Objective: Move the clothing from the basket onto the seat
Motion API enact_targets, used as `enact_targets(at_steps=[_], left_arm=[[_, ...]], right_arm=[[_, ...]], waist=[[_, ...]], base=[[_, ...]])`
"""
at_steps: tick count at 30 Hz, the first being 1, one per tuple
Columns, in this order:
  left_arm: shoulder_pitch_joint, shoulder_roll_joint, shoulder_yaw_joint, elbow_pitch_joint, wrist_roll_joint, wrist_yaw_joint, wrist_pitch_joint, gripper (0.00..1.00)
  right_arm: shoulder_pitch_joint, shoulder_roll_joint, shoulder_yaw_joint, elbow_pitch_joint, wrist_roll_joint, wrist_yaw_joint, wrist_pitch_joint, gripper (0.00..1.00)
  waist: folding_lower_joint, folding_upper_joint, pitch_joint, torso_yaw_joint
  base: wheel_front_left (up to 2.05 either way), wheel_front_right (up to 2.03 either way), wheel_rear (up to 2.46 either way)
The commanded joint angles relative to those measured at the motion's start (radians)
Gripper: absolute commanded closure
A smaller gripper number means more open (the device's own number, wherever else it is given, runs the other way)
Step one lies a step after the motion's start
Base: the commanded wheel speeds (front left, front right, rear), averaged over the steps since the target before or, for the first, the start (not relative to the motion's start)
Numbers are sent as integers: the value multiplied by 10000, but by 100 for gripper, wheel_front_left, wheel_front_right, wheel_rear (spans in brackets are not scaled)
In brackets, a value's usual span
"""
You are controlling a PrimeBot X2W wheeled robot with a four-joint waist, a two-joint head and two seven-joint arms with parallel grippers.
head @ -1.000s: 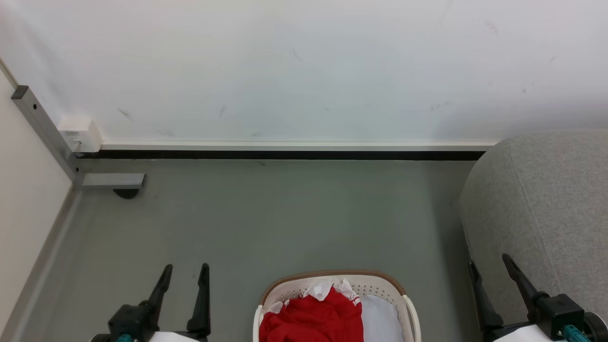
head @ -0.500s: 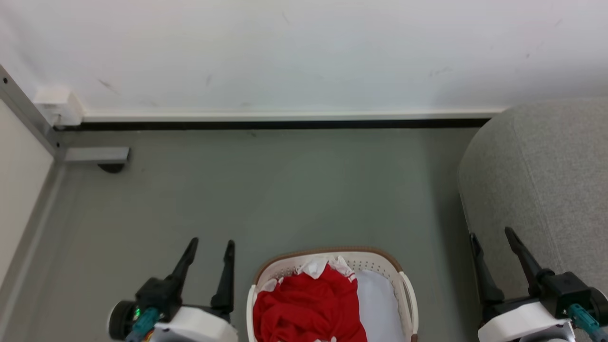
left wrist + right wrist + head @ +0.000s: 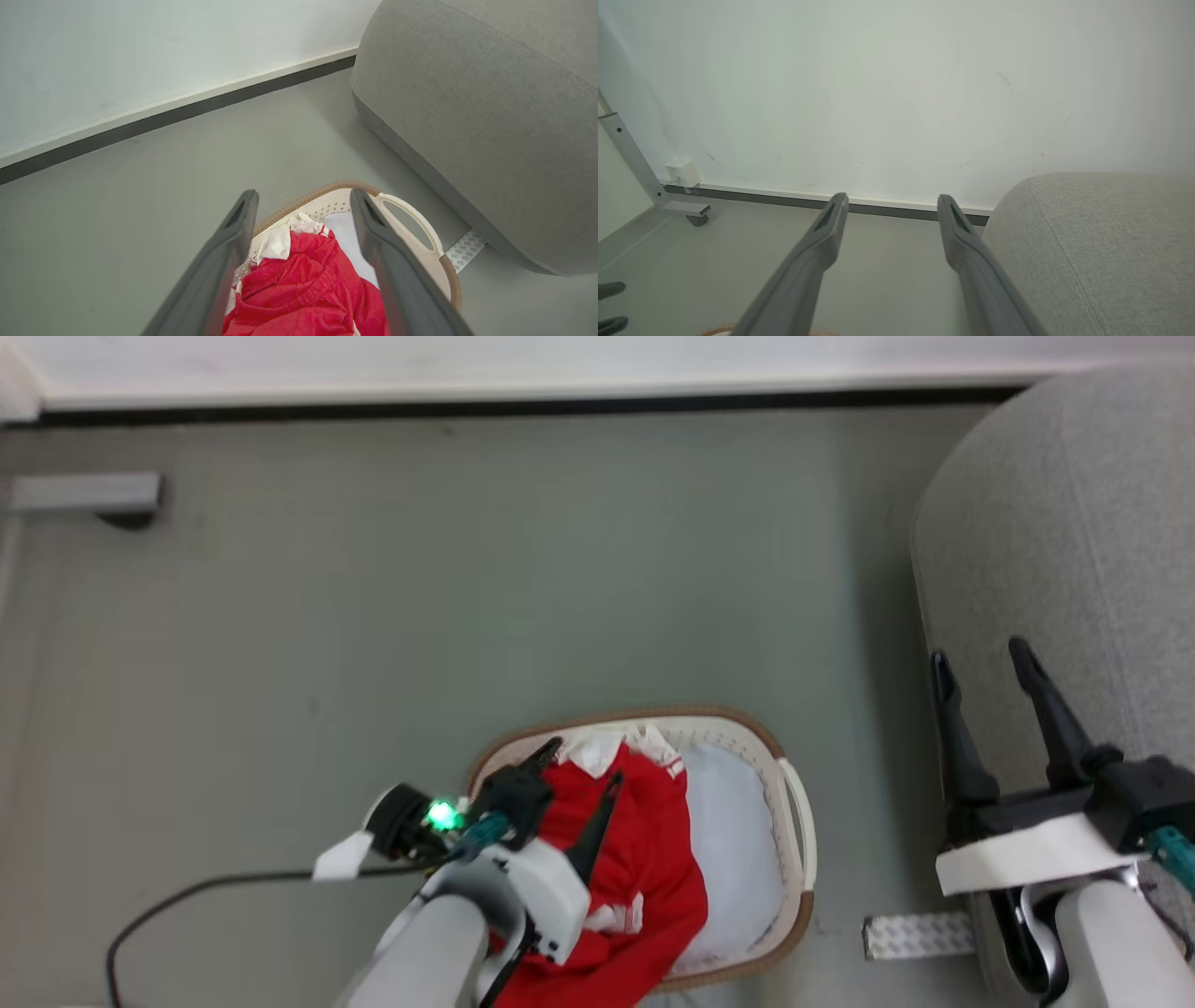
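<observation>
Seat [image 3: 1064, 523] fills the head view's 2–3 o'clock side, on grey floor [image 3: 373, 616]. Basket [image 3: 719, 733] sits on the floor at 6 o'clock, near the seat's base, not touching it. Clothing [image 3: 653, 868] lies bunched in the basket's 9 o'clock half, white trim toward 12. Pale cloth [image 3: 738, 831] takes the 3 o'clock half. Left gripper [image 3: 583, 763] hangs over the clothing's 11 o'clock corner, fingers apart, pointing to 1 o'clock. One tip is by the basket rim, the other over red fabric. Nothing clamped; can't tell if it touches the fabric. Right gripper [image 3: 977, 651] is at 3 o'clock of the basket, at the seat's edge, fingers apart, empty, well apart from the clothing.
</observation>
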Motion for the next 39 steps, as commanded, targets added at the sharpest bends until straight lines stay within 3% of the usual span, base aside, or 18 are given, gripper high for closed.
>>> enact_targets(at_steps=[1,13,22,30,32,33,39], left_arm=[[-419,67,-232,219,61,34,132,0],[-3134,81,-2512,2768,-9,513,1627,0],[-4593,231,-2481,4645,87,923,1953,0],[-5345,447,-2523,5829,66,1046,2096,0],[-5454,450,-2502,6035,-29,1038,2070,83],[-5489,431,-2508,6158,-69,993,2068,100],[-5599,224,-2232,6326,-622,861,1449,100]], right_arm=[[-327,34,31,-118,37,-21,8,0],[-1990,314,241,-1132,298,-21,8,0],[-2623,373,463,-1937,1218,-21,8,0],[-2762,374,398,-2251,1666,-21,6,0],[-2724,372,272,-2271,1753,-21,8,0],[-2691,376,216,-2273,1731,-21,6,0],[-2507,374,-66,-2083,1581,-21,6,0]], waist=[[-2,0,968,-262],[-2,0,3898,-1359],[-2,0,5660,-2231],[-2,0,6324,-2623],[-2,0,6387,-2676],[-2,0,6399,-2677],[-2,0,6140,-2519]], base=[[0,0,0],[0,0,0],[0,0,0],[0,0,0],[0,0,0],[0,0,0],[0,0,0]])
